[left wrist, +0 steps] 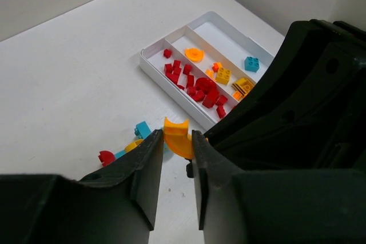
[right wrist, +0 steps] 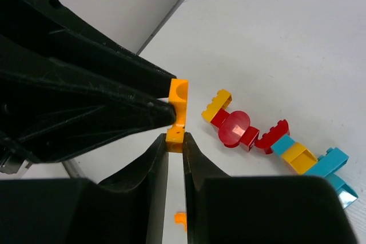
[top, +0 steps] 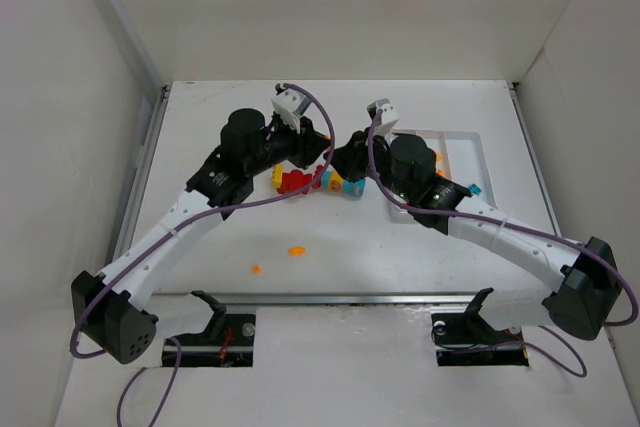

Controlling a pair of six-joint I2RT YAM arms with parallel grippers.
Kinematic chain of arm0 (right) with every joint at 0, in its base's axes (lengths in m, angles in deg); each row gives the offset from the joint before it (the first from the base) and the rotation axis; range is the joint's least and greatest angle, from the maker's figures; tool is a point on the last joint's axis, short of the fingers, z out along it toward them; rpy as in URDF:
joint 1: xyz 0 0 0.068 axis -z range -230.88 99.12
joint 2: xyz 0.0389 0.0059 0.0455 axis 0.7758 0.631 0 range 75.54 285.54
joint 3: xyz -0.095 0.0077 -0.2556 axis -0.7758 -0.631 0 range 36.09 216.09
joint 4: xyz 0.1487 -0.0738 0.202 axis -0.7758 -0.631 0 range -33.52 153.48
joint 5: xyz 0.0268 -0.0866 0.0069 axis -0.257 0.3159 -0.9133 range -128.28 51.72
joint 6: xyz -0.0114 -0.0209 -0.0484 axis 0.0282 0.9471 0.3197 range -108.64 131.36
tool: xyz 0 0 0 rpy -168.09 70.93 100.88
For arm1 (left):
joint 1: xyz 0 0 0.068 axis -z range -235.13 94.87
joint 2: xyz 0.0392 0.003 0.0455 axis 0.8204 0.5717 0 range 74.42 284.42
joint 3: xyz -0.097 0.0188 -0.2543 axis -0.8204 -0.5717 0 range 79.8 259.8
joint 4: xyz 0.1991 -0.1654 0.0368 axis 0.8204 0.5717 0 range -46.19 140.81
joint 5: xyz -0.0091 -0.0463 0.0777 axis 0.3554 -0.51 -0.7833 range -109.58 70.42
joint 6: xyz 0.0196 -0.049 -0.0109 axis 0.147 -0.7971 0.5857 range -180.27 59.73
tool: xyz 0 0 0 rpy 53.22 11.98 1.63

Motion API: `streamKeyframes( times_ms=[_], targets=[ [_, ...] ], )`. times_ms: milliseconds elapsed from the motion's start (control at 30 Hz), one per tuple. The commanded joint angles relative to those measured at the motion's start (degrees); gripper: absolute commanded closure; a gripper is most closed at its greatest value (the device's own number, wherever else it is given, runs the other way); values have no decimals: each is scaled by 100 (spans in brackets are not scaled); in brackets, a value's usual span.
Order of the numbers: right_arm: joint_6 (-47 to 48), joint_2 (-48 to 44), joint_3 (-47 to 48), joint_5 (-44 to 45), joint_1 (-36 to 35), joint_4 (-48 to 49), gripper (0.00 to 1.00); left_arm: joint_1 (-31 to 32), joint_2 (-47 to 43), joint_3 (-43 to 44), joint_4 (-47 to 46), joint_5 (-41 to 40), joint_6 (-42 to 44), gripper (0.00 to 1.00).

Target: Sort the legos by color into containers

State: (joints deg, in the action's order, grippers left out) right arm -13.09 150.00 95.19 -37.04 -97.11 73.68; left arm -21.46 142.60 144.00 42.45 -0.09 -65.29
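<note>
**Orange arch brick (left wrist: 178, 135) held by the right gripper as the left lets go**

White surface (top: 400, 247) carries everything. The left arm (top: 170, 237) and right arm (top: 500, 232) reach in from the near edge, and their wrists meet near the middle.

The white tray (left wrist: 220, 32) lies to the right and is partly covered by the right arm in the top view. The left wrist view shows its three compartments. Red bricks (left wrist: 197, 87) fill the one nearest that camera. Orange and yellow bricks (left wrist: 223, 75) lie in the middle one, and a single cyan brick (left wrist: 251, 64) in the farthest.

A joined row of bricks (right wrist: 246, 136) in yellow, red and cyan lies on the surface just beside the grippers, apart from the tray.

The left gripper (left wrist: 177, 141) is opening to let go of the orange arch brick, with both fingers still around it. The right gripper (right wrist: 175, 141) is nearly closed. Its fingertips pinch the lower end of the same brick, and the left gripper's fingers are still beside the upper part.

Two small orange bits (top: 296, 250) (top: 256, 268) lie loose on the surface nearer the arm bases, well apart from the tray.
</note>
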Motion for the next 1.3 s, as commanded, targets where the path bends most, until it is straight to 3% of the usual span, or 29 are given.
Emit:
streamKeyframes(
  times_ms=[0, 67, 100, 200, 233, 333, 433, 467, 667, 733, 867, 1000, 1100, 1267],
  targets=[
    [-51, -151, 156, 263, -43, 343, 100, 69, -183, -127, 14, 239, 97, 76],
    [-51, -256, 103, 316, -43, 343, 100, 69, -235, -180, 14, 301, 150, 66],
    [1, -256, 103, 316, -43, 343, 100, 69, -235, -180, -47, 301, 150, 51],
    [1, -326, -55, 447, -43, 343, 100, 69, -235, -233, -100, 301, 150, 25],
    [1, -405, -55, 561, -43, 343, 100, 69, -235, -233, -101, 301, 150, 12],
    [1, -537, -126, 1113, -43, -51, 100, 69, -296, -233, -101, 249, 464, 0],
    [54, -660, -179, 2002, 175, -956, 100, 69, -445, -303, -39, 178, 1106, 0],
    [54, -660, -231, 2056, 507, -1158, 100, 69, -507, -382, -39, 178, 1735, 0],
    [194, -520, -416, 1258, 2266, -2785, 100, 69, -815, -1181, 925, 897, 4558, 0],
    [448, -258, -495, 617, 2969, -3031, 100, 69, -815, -1435, 1574, 1126, 5532, 8],
    [616, 199, -495, 491, 3402, -3322, 100, 69, -606, -1700, 2576, 1408, 6790, 18],
    [687, 710, -285, 492, 3525, -3454, 100, 69, -192, -1824, 3028, 1357, 7242, 24],
    [740, 1052, -39, 623, 3525, -3595, 86, 69, 177, -1824, 3133, 1268, 7357, 24],
    [863, 1229, 234, 624, 3525, -3779, 54, 69, 292, -1981, 3134, 1084, 7761, 16]
  ],
)
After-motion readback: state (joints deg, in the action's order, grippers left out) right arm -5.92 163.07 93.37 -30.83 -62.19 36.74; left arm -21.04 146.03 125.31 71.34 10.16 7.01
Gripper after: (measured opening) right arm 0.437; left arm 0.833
